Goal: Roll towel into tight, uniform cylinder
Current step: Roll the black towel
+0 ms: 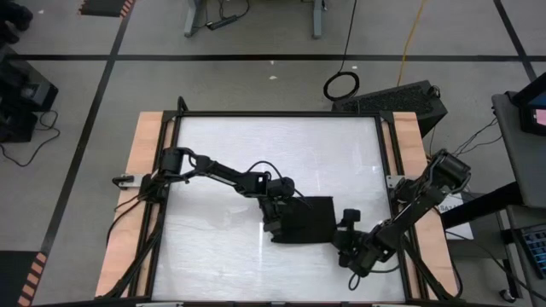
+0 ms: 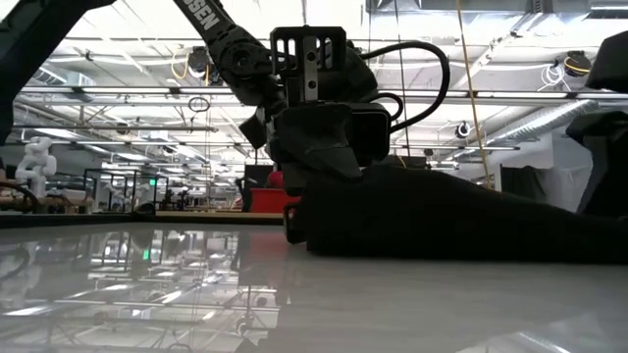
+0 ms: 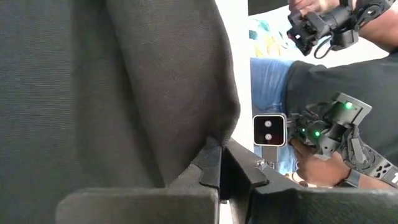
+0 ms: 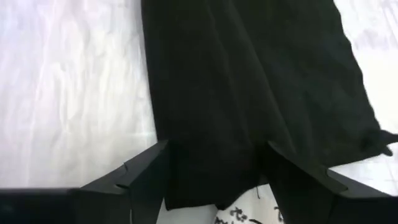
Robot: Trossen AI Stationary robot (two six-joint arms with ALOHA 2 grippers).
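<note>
The plain black soft cloth towel (image 1: pixel 309 218) lies flat, or folded flat, on the glossy white table (image 1: pixel 222 153), a little toward the right arm's side of its middle and nearer the front edge; it is not yet a cylinder, so by my judgement the rolling is at its start. The left claw (image 1: pixel 275 223) sits at the towel's edge on the left arm's side, its dark fingers (image 3: pixel 219 169) pressed together; in its wrist view a fold of cloth runs down into the closed tips, so it seems pinched on that edge, probably to lift or turn it over as the first wrap of the roll. In the low view the cloth rises into a hump under this claw and slopes down thinner toward the far side, which fits an edge being gathered.

The right claw (image 4: pixel 214 165) hangs over the opposite edge with its jaws spread wide and holding nothing; the towel's end lies between its two fingers (image 4: pixel 140 171) and runs away from them across the table; whether the tips touch the cloth I cannot tell. I judge it is placed there to steady or stretch that end so the roll comes tight and even. A person's hand (image 3: pixel 314 165) holding a controller shows in the room beyond the table.
</note>
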